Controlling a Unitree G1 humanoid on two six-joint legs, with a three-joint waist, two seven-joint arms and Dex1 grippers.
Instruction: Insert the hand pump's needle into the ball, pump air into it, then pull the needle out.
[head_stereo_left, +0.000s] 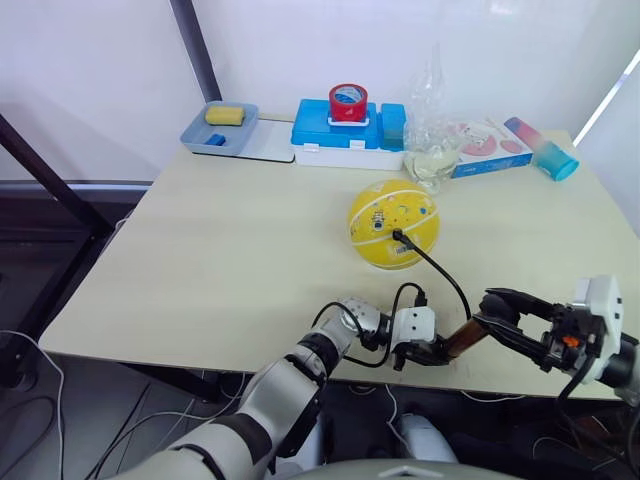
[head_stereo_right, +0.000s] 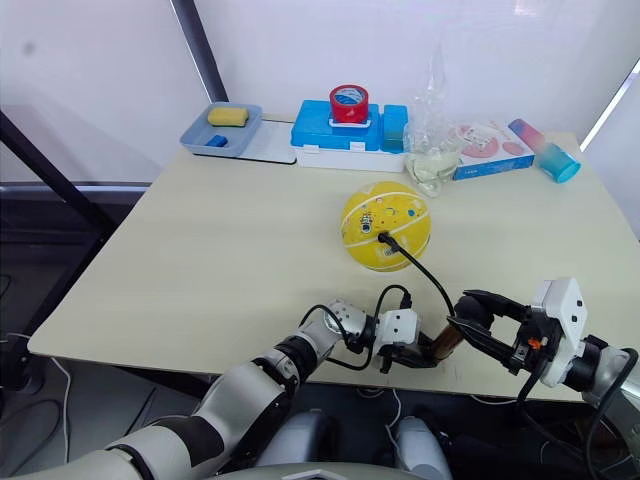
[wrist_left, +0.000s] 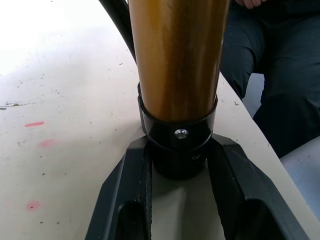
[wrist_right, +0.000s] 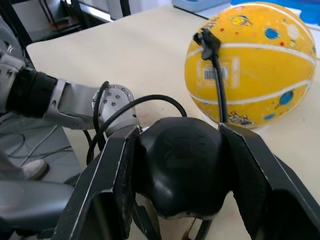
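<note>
We have the hand pump (head_stereo_left: 463, 337) lying low along the table's (head_stereo_left: 220, 270) near edge, toward the near right corner, held at both ends. Our left gripper (head_stereo_left: 432, 350) is closed on the black cap at the barrel's base – the left wrist view shows the two fingers (wrist_left: 125, 200) snug against either side of that cap, with the bronze barrel rising straight ahead. Our right gripper (head_stereo_left: 497, 318) is clamped around the rounded black handle at the other end, its fingers (wrist_right: 112, 185) pressing the handle from both sides.

The ball (head_stereo_left: 393, 223) sits right of the table's middle, well apart from both grippers and looking round and fairly full. The needle (wrist_right: 206, 39) appears seated in it already: its black fitting sits flush on the yellow skin, and the hose (head_stereo_left: 440, 275) arcs from there back down to the pump.

So we judge the step in hand to be pumping. To do it well, we should keep the left gripper fixed as the anchor and let only the right one travel, straight along the barrel's axis – any sideways lean would bind the rod or twist the cap out of the left fingers. The hose has some slack, and we should keep it, because a taut hose could roll the unheld ball or work the needle loose.
</note>
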